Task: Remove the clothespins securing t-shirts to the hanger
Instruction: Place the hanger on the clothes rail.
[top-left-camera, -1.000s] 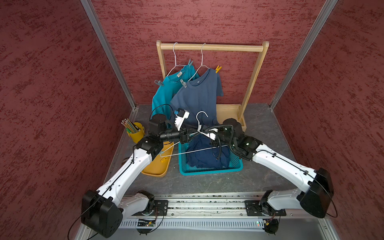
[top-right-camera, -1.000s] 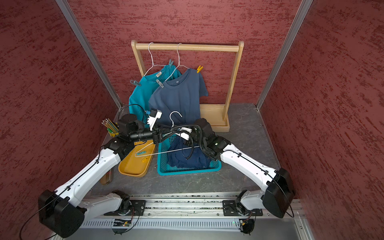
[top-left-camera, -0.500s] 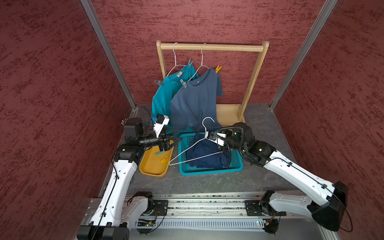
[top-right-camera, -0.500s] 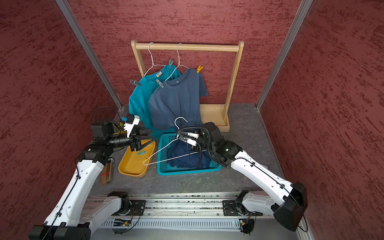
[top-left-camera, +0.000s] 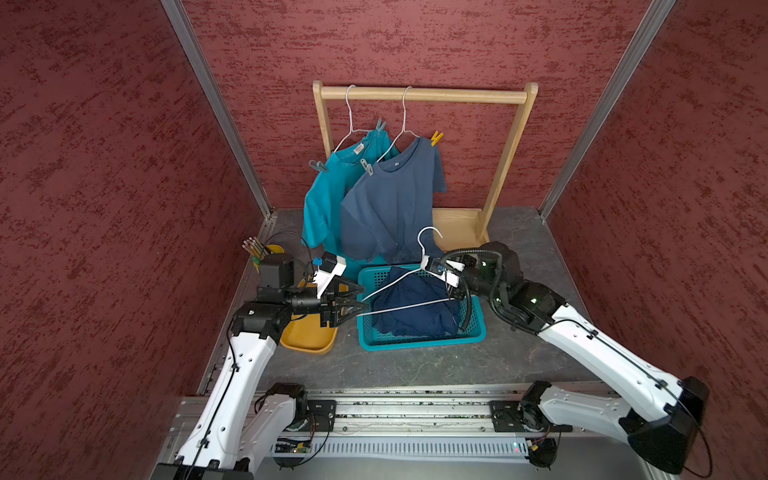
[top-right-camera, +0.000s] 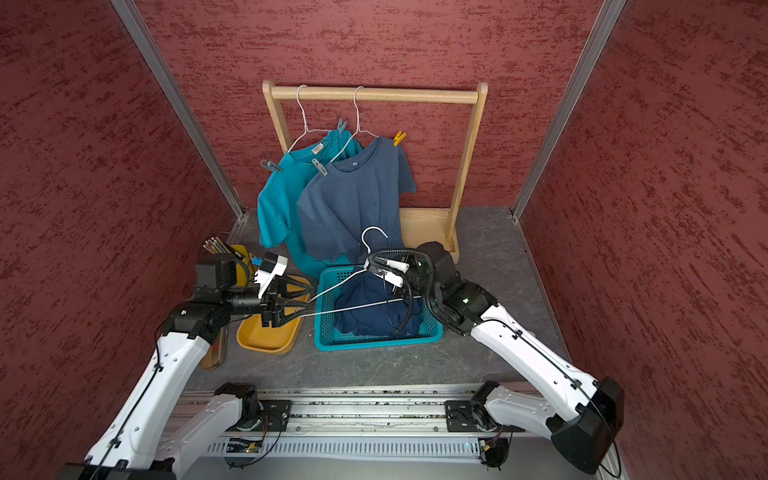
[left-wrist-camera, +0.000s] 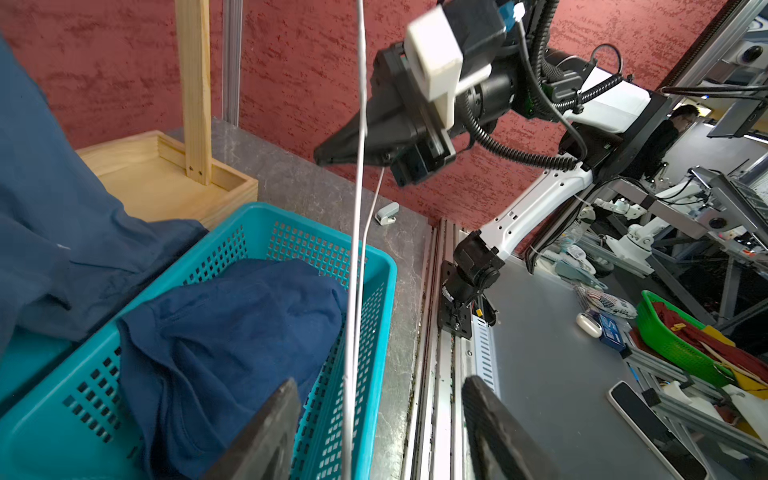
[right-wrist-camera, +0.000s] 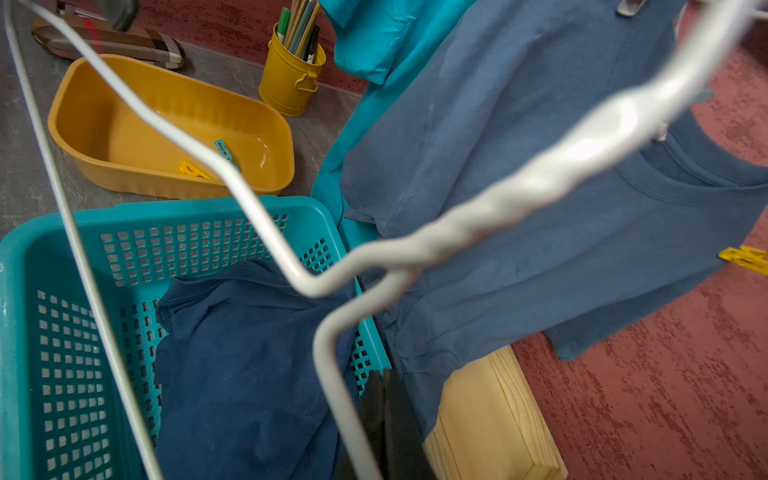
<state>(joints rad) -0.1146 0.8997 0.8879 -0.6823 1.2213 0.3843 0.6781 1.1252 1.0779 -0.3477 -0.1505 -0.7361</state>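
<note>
Left of the teal basket, room is narrowed by the side wall, a pencil cup and a yellow tray. Bare tabletop is seen in front of the basket and to its right. Two clothespins are laid flat in the tray, well apart from both grippers. At the basket's left rim the left gripper is held partly open. One end of a white hanger passes between its fingers unpinched, and the long bar is stretched across the basket above the navy t-shirt. Above the basket the right gripper is clamped on the hanger near its neck. Behind the basket, four further clothespins are clipped at the shoulders of the teal t-shirt and slate t-shirt, pointed upward or sideways.
</note>
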